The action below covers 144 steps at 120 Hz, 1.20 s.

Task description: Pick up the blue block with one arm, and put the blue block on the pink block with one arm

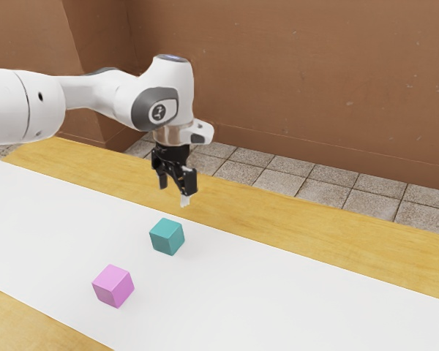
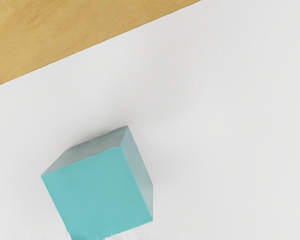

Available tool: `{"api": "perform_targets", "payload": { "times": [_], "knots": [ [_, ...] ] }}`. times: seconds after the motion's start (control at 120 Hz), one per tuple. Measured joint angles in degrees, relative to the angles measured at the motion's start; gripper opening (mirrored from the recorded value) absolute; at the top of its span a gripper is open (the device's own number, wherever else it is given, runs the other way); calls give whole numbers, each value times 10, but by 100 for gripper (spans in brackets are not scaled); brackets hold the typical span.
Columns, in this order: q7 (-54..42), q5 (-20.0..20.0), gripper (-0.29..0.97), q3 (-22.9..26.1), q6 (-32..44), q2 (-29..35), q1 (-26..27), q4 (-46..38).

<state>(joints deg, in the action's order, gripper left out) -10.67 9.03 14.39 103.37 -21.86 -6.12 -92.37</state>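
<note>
Blue block [image 1: 167,236] sits untouched on the mat [image 1: 293,292]; our gripper [image 1: 177,187] hovers above it, fingers apart and empty. We judge this the approach: next, descend and straddle it.

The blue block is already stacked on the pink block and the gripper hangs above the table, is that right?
No, the blue block isn't stacked: it sits on the table apart from the pink block, as the exterior view shows. The gripper does hang above the table.
</note>
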Motion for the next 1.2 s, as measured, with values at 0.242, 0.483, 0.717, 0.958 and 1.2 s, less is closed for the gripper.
{"api": "perform_targets", "payload": {
  "times": [0.242,0.483,0.717,0.958,1.2],
  "knots": [
    [103,3,68,-3,199,85,-35,-125],
    [185,-6,68,0,418,93,-54,-253],
    [233,-23,68,14,428,102,-74,-252],
    [213,-35,68,17,359,62,-95,-249],
    [181,-38,68,26,339,31,-95,-245]
  ]
}}
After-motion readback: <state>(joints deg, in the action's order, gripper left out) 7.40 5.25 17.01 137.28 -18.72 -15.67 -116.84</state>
